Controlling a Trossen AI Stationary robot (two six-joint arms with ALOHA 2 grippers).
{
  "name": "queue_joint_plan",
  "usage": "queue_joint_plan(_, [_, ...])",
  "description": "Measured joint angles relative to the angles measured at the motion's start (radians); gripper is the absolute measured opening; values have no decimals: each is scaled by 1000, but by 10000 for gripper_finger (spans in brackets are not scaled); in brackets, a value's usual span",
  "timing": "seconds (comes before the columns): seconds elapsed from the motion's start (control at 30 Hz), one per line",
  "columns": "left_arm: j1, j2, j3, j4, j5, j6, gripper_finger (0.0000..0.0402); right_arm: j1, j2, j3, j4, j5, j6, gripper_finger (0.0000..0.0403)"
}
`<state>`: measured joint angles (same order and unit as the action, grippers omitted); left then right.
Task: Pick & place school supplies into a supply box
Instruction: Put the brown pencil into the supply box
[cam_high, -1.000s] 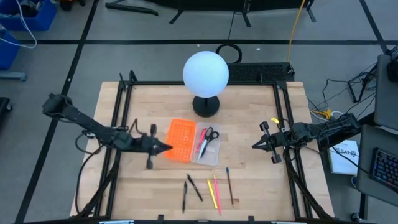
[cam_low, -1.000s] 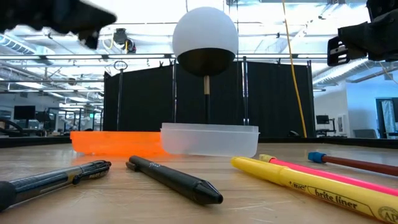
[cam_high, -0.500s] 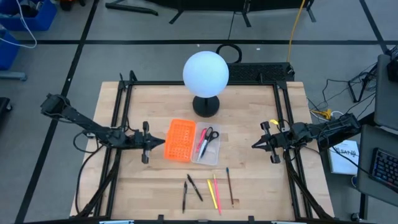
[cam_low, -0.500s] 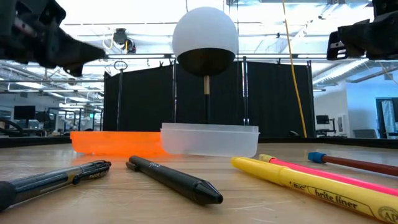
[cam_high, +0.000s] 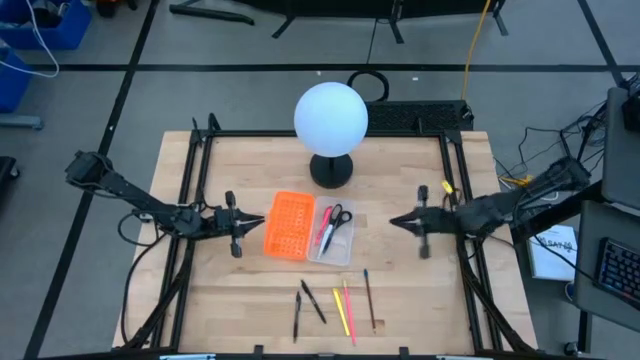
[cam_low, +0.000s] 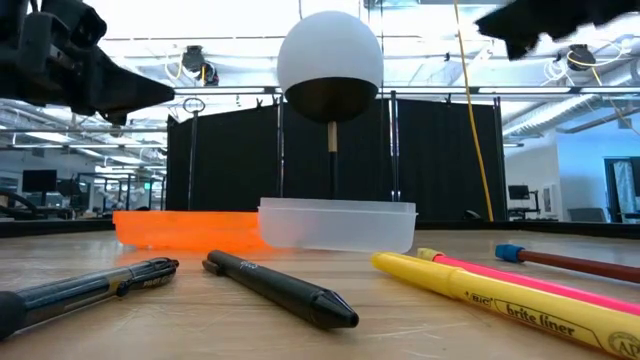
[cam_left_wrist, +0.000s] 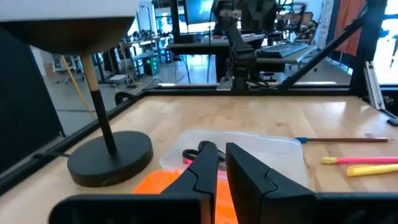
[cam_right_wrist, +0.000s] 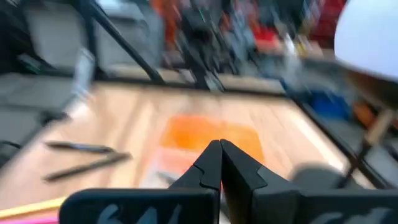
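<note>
The clear supply box lies at mid-table and holds the black-handled scissors and a pink-red pen. On the wood near the front edge lie two black pens, a yellow one, a pink one and a brown pencil. My left gripper hovers left of the orange panel, its fingers together but for a thin slit, holding nothing. My right gripper hovers right of the box, shut and empty.
An orange perforated panel lies against the box's left side. A lamp with a white globe and a black base stands behind the box. Black frame rails run along the table's left and right sides.
My left gripper has drawn back toward the table's left edge, away from the orange panel, and a little toward the far edge. My right gripper has moved toward the table's left, closer to the supply box. The supplies have stayed where they were.
</note>
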<state>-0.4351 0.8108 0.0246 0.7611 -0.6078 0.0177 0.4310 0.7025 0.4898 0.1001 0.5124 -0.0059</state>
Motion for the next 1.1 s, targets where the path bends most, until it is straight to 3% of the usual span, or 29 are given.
queue_joint_plan(0.13, [0,0,0,28,-1,24,41,60,295,308,-277,216,230,0])
queue_joint_plan(0.23, [0,0,0,147,-4,75,41,91,490,535,-543,234,434,0])
queue_joint_plan(0.4, [0,0,2,357,3,104,42,132,759,911,-882,121,742,0])
queue_joint_plan(0.53, [0,0,2,365,4,105,42,147,920,1124,-1084,-29,943,0])
queue_joint_plan(0.73, [2,1,2,266,-1,234,42,148,1054,1206,-1150,-283,1254,0])
queue_joint_plan(0.93, [3,0,2,261,-4,271,42,156,1169,1206,-1195,-380,1413,0])
queue_joint_plan(1.1, [3,0,2,270,-5,269,42,157,1242,1205,-1197,-364,1431,1])
